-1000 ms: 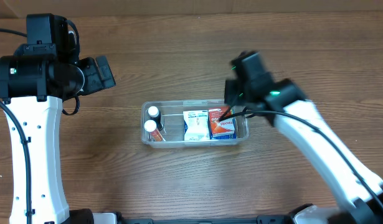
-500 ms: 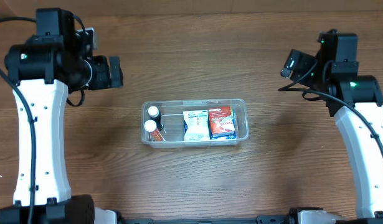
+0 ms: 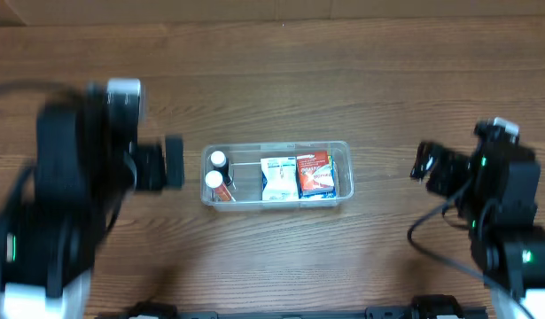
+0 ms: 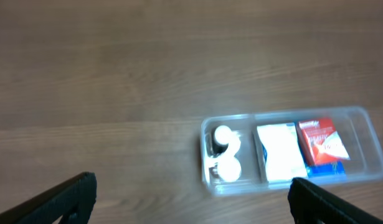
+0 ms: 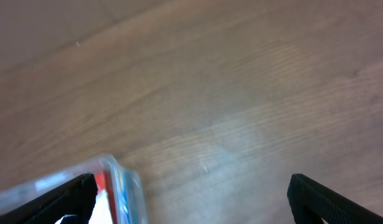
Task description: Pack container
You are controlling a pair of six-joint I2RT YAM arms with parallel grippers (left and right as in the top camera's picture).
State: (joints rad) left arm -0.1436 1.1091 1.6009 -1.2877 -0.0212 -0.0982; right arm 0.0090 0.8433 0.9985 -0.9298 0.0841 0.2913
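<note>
The clear plastic container (image 3: 343, 198) sits at the table's middle. It holds two small white-capped bottles (image 3: 218, 170) at its left end, a white packet (image 3: 277, 178) in the middle and a red and blue packet (image 3: 315, 174) at the right. It also shows in the left wrist view (image 4: 365, 176) and, blurred, in the right wrist view (image 5: 126, 180). My left gripper (image 3: 173, 162) is open and empty, left of the container. My right gripper (image 3: 424, 168) is open and empty, well to the right of it.
Bare brown wooden tabletop (image 3: 281, 80) lies all around the container. Both arms are blurred with motion in the overhead view.
The right gripper left the container's right end and pulled back to the right, then toward the front. The left arm rose and moved toward the front, its gripper nearing the container's left end.
</note>
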